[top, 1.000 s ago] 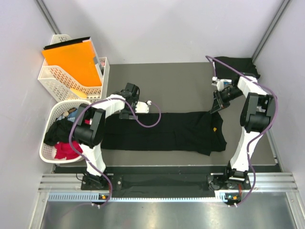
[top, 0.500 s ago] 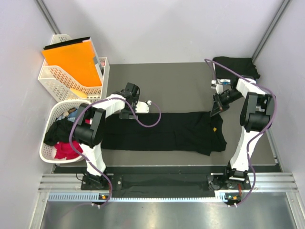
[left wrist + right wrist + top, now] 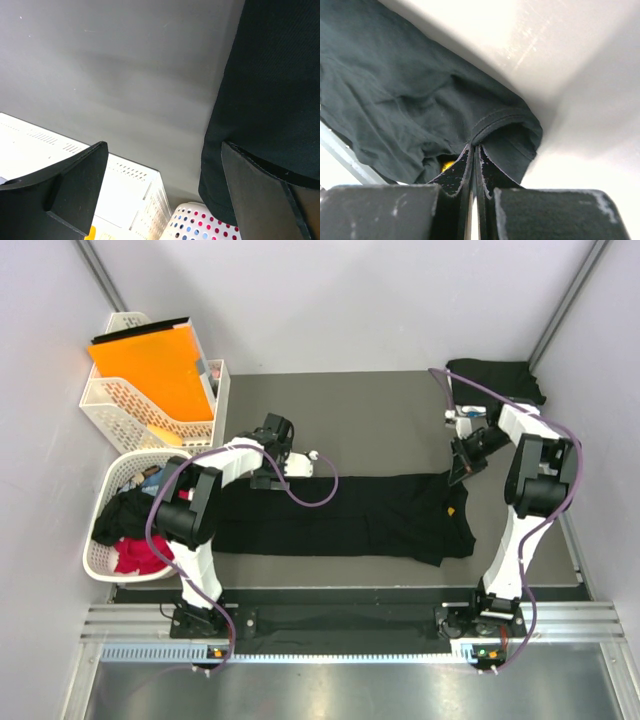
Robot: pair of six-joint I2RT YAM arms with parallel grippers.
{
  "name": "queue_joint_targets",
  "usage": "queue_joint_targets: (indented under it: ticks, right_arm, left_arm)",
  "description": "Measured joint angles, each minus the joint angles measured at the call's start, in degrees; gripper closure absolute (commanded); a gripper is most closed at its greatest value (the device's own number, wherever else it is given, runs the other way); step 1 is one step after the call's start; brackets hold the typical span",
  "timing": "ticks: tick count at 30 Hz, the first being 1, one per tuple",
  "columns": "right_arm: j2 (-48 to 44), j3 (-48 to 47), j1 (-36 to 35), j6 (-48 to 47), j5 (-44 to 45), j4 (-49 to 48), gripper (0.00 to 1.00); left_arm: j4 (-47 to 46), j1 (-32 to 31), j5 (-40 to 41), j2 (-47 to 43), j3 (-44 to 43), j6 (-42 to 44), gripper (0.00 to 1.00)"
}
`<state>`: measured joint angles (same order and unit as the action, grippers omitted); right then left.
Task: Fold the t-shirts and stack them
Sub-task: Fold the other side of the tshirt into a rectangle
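One black t-shirt (image 3: 340, 515) lies spread in a long band across the dark table mat (image 3: 370, 420). My right gripper (image 3: 459, 472) is shut on a hem at its far right corner; in the right wrist view the fingertips (image 3: 475, 149) pinch a raised fold of the black t-shirt (image 3: 395, 80). My left gripper (image 3: 266, 476) stands open at the shirt's far left edge. In the left wrist view the gripper (image 3: 163, 150) is wide open, its right finger (image 3: 260, 185) over the t-shirt's edge (image 3: 265, 90). A folded black t-shirt (image 3: 495, 378) sits at the back right.
A white lattice basket (image 3: 110, 400) holding an orange folder (image 3: 150, 365) stands at the back left. Below it, a round white basket (image 3: 100, 560) holds black and red clothes. A small yellow mark (image 3: 451, 510) shows on the spread shirt.
The right gripper has closed on the shirt's far right hem and shifted slightly to the right, holding that corner low. The left arm has not moved.
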<state>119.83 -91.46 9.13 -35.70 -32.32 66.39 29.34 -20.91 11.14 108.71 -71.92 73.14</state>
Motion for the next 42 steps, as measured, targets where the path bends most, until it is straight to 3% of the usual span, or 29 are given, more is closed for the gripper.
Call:
queue_joint_targets:
  ticks: [15, 17, 18, 23, 35, 42]
  right_arm:
    - [-0.8, 1.9, 1.3, -2.9, 1.9, 0.6, 1.0]
    - [-1.0, 2.2, 1.4, -3.2, 1.9, 0.6, 0.91]
    - [-1.0, 2.4, 1.5, -3.5, 1.9, 0.7, 0.79]
    - [-1.2, 3.0, 1.8, -4.2, 2.2, 0.8, 0.69]
    - [1.5, -7.7, 6.0, -1.5, -8.6, 3.5, 0.71]
    - [5.3, -7.6, 6.0, 0.0, -11.8, 3.5, 0.72]
  left_arm:
    - [0.5, -0.2, 0.5, 0.3, -0.4, 0.0, 0.01]
    - [0.5, -0.2, 0.5, 0.4, -0.5, 0.0, 0.01]
    - [0.6, -0.3, 0.6, 0.5, -0.5, 0.0, 0.01]
    - [0.8, -0.4, 0.8, 0.6, -0.7, 0.0, 0.01]
    - [1.5, -0.6, 1.2, 1.1, -1.4, 0.0, 0.01]
    - [1.6, -0.6, 1.3, 1.1, -1.5, 0.0, 0.01]
